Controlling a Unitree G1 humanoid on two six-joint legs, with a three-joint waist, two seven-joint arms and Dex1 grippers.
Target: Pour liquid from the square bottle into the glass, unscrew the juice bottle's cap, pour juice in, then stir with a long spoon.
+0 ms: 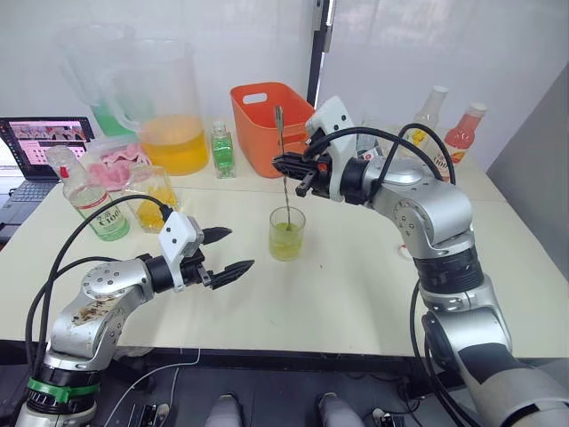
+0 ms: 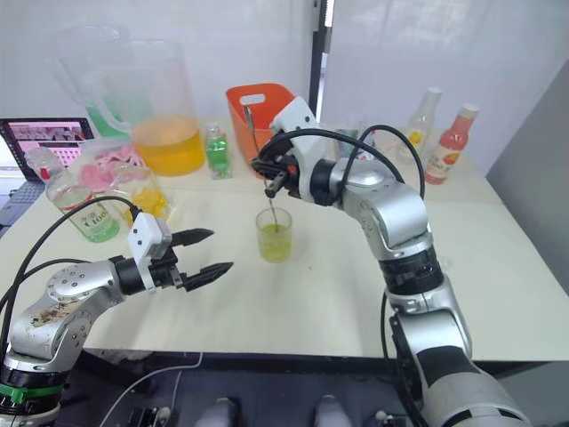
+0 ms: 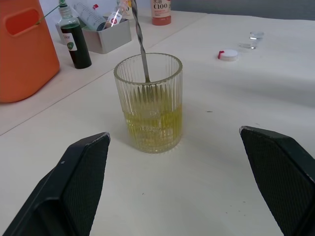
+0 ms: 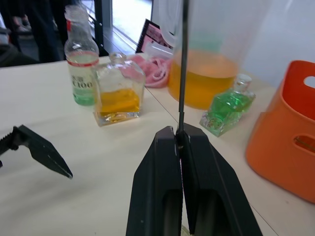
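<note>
The glass (image 1: 286,234) stands mid-table, about a third full of yellow-green liquid. The long spoon (image 1: 281,160) stands in it, bowl end down in the liquid. My right gripper (image 1: 286,167) is shut on the spoon's shaft above the glass, as the right wrist view confirms with both fingers (image 4: 162,162) pressed on the shaft. To the glass's left, my left gripper (image 1: 238,249) is open and holds nothing, pointing at the glass (image 3: 150,105). The square bottle (image 1: 151,197), with orange liquid, and the juice bottle (image 1: 89,200) stand at the left. A white cap (image 3: 228,54) lies on the table.
An orange basket (image 1: 267,116) stands behind the glass, with a small green bottle (image 1: 221,149) and a big pitcher (image 1: 169,116) of orange liquid to its left. A laptop (image 1: 44,142) sits far left. A yellow-label bottle (image 1: 431,116) and a pink one (image 1: 462,133) stand back right.
</note>
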